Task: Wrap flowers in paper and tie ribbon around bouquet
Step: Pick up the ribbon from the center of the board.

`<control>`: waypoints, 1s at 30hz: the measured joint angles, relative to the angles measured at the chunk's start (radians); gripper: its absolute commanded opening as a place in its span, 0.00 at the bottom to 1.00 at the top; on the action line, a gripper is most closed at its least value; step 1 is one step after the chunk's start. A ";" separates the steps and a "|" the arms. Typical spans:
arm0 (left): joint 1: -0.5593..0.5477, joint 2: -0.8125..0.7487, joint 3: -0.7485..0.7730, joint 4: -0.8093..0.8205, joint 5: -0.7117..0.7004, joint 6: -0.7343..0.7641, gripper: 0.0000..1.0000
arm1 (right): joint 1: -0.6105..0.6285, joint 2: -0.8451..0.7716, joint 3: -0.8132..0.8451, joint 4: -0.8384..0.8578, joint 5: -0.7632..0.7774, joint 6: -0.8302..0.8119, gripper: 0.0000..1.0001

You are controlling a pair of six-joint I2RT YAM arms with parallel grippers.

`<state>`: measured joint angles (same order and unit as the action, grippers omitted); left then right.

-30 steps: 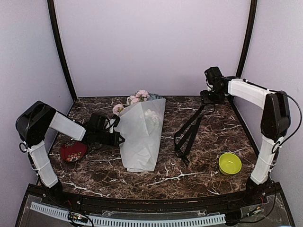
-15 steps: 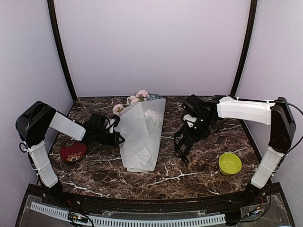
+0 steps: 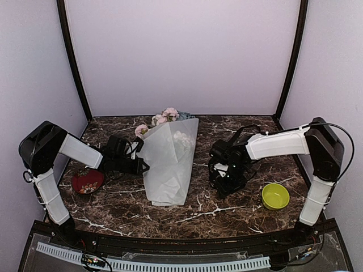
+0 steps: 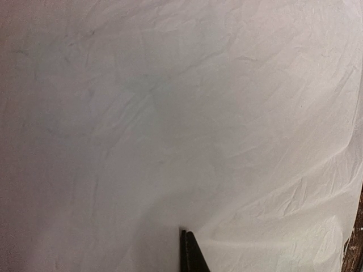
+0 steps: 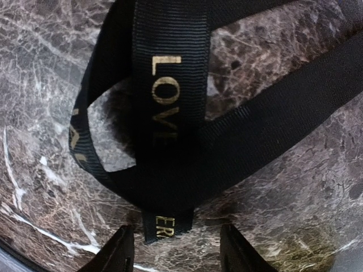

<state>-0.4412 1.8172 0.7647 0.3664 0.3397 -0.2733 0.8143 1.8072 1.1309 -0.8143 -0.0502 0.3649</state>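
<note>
The bouquet (image 3: 169,164) lies mid-table, a cone of frosted white paper (image 4: 170,113) with pink, white and blue flowers (image 3: 167,117) poking out at its far end. My left gripper (image 3: 142,165) sits at the cone's left edge, shut on the paper, and its dark fingertips (image 4: 191,255) press together against the sheet. The black ribbon (image 5: 170,113), with gold lettering, lies looped on the marble right of the bouquet. My right gripper (image 3: 226,184) points down over it and covers most of it from above. That right gripper (image 5: 176,255) is open, with the ribbon's end between its fingers (image 5: 119,254), untouched.
A red bowl (image 3: 87,181) sits at the left under my left arm. A yellow-green bowl (image 3: 275,195) stands at the right front, close to my right arm. Lilac walls and black posts enclose the marble table (image 3: 198,212).
My right arm swung from the back right corner down to the table's middle, over the ribbon, and its jaws narrowed a little. The left arm and bouquet have not moved.
</note>
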 measured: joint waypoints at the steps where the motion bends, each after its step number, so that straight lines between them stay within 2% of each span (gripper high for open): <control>1: 0.000 0.000 0.000 0.000 0.000 0.000 0.00 | 0.006 0.003 0.003 0.001 0.006 0.001 0.37; 5: 0.000 0.000 0.000 0.000 -0.001 0.000 0.00 | 0.031 0.024 0.024 -0.002 0.035 0.006 0.02; 6: 0.000 0.000 0.000 0.000 -0.001 0.000 0.00 | 0.036 0.029 0.029 -0.004 0.046 0.016 0.00; 9: 0.000 0.000 0.000 0.000 -0.001 0.000 0.00 | 0.046 0.035 0.040 -0.002 0.026 -0.002 0.00; 13: 0.000 0.000 0.000 0.000 -0.001 0.000 0.00 | 0.058 0.031 0.048 0.026 -0.100 -0.031 0.00; 18: 0.000 0.000 0.000 0.000 -0.001 0.000 0.00 | -0.005 -0.086 0.128 0.043 -0.190 -0.045 0.00; 20: 0.000 0.000 0.000 0.000 -0.001 0.000 0.00 | -0.090 -0.159 0.178 0.065 -0.214 -0.046 0.00; 25: 0.000 0.000 0.000 0.000 -0.001 0.001 0.00 | -0.416 -0.331 0.354 0.124 -0.179 -0.045 0.00; 30: 0.000 0.000 0.002 -0.003 -0.002 0.004 0.00 | -0.636 -0.433 0.549 0.195 -0.128 -0.037 0.00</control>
<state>-0.4412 1.8172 0.7662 0.3634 0.3378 -0.2691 0.1780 1.3739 1.6798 -0.6189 -0.1783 0.3275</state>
